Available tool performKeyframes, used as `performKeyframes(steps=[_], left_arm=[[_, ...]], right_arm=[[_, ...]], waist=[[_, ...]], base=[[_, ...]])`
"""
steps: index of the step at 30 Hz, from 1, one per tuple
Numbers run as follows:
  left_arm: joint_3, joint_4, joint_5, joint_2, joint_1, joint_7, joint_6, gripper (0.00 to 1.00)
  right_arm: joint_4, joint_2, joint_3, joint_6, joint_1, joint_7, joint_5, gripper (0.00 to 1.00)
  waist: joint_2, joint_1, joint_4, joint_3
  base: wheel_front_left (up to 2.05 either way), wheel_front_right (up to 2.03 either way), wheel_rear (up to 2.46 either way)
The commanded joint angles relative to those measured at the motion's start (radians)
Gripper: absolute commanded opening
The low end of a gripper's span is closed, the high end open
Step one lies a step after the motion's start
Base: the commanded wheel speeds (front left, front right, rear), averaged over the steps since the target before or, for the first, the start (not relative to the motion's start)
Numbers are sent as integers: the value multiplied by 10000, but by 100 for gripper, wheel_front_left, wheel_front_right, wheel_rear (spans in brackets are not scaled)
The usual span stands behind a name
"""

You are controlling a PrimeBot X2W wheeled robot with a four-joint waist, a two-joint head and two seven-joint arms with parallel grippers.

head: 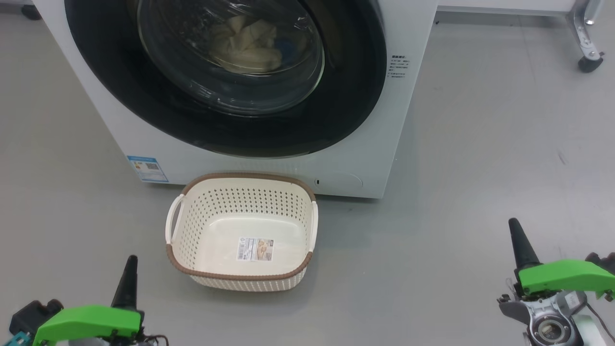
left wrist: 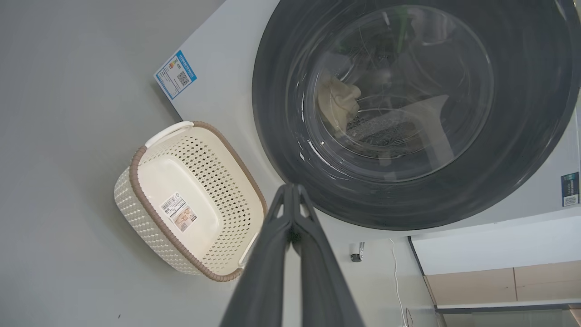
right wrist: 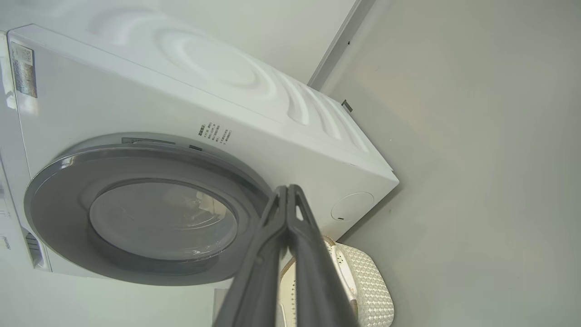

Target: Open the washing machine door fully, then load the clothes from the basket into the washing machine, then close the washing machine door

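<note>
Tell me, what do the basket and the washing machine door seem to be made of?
The basket looks like moulded cream plastic, matte: regular holes, smooth floor. Its brown rim may be plastic too; unclear. The washing machine door seems glossy black plastic around clear glass: it reflects light, and the clothes show through.

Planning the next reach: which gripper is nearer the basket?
The left gripper: its shut fingers stand just left of the basket, while the right gripper is much farther off on the other side.
</note>
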Motion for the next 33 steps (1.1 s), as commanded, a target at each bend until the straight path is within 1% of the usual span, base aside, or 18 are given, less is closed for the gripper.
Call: performKeyframes(steps=[1,33], left_arm=[[347,-391,-233,72,-274,58,-6,0],[1086,-622,-3029,-465,-238,986,-6,0]], right_arm=[[-400,-132,35,7,-277,114,253,0],[-758,-125,-328,10,-238,1062,3299,0]], waist=[[0,0,4,-16],[0,0,100,-371]], base=[[0,0,0],[0,0,0]])
